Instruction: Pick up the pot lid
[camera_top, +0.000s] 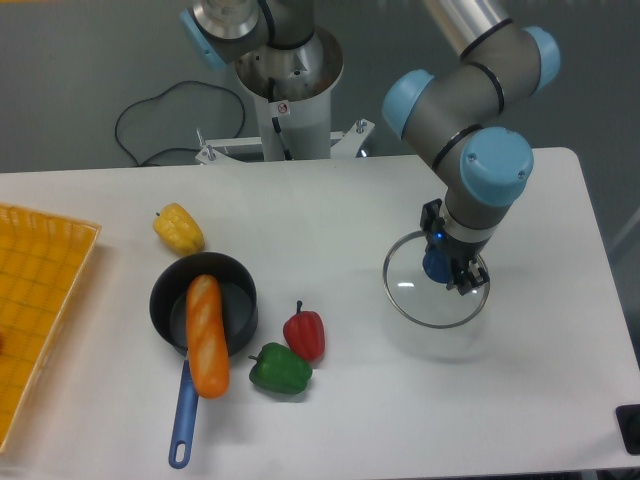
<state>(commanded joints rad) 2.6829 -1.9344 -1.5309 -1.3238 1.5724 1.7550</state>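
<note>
pale tabletop (330, 210), pincer (448, 248) closed around blue knob (437, 266) of pot lid (409, 289)

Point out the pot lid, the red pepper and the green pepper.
Pot lid (412, 298): camera view, on its clear disc.
Red pepper (304, 336): camera view, middle of its body.
Green pepper (281, 370): camera view, middle of its body.

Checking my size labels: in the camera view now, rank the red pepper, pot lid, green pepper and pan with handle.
1. Pan with handle
2. Pot lid; nearness to the camera may enlarge it
3. Green pepper and red pepper: too alike to rank
</note>
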